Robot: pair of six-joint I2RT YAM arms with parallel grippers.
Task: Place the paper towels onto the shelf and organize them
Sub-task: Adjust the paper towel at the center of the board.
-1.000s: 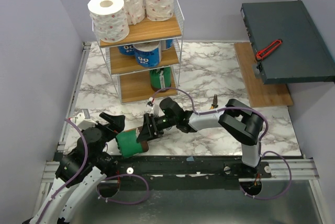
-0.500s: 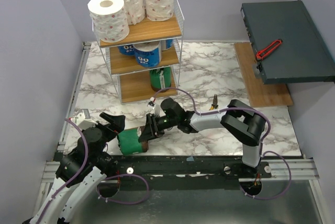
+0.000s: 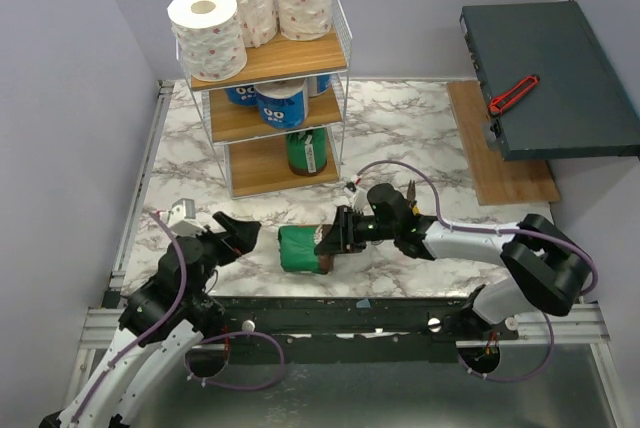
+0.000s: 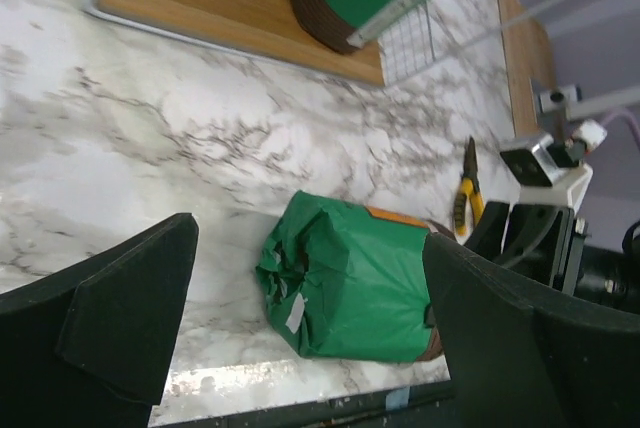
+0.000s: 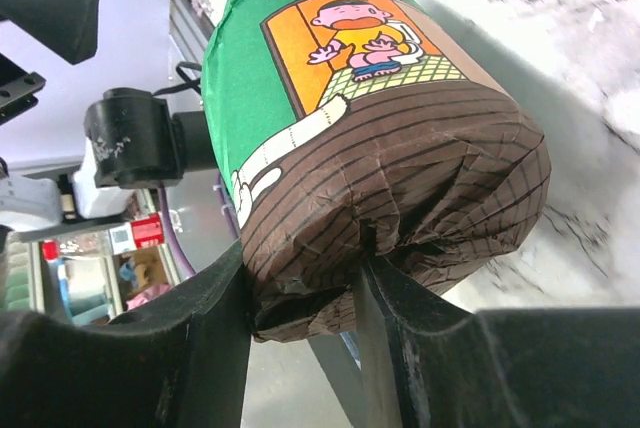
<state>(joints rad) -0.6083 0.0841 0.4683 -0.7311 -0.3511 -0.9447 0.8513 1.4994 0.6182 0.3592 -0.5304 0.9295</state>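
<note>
1. The shelf (image 3: 300, 56) stands at the far left part of the marble desk (image 3: 400, 138), and it is the landmark for all places below.
2. On the top board of the shelf stand three white paper towels with pink-red speckles (image 3: 207, 33), upright and close to each other.
3. On the middle board are the blue-wrapped rolls (image 3: 281, 103). How many there are, I cannot tell.
4. On the bottom board stands one green-wrapped roll (image 3: 307, 151), at the right side of that board.
5. One more green roll (image 3: 304, 249) (image 4: 350, 278) lies on its side on the desk, in front of the shelf and well apart from it, near the front edge of the desk.
6. The right gripper (image 3: 335, 238) (image 5: 300, 293) reaches this roll from the side away from the shelf's left post. Its two fingers are pinching the crumpled brown end of the roll, as the right wrist view shows.
7. The left gripper (image 3: 243, 235) (image 4: 305, 238) is spread wide and holds nothing. It is in front of the shelf's left side, just beside the green end of the lying roll, not touching it.
8. Small yellow-handled pliers (image 3: 410, 195) (image 4: 465, 183) lie on the desk to the right of the shelf's bottom board.
9. Far to the right of the shelf is a dark flat box (image 3: 545, 78) with a red tool (image 3: 513, 94) on it.
</note>
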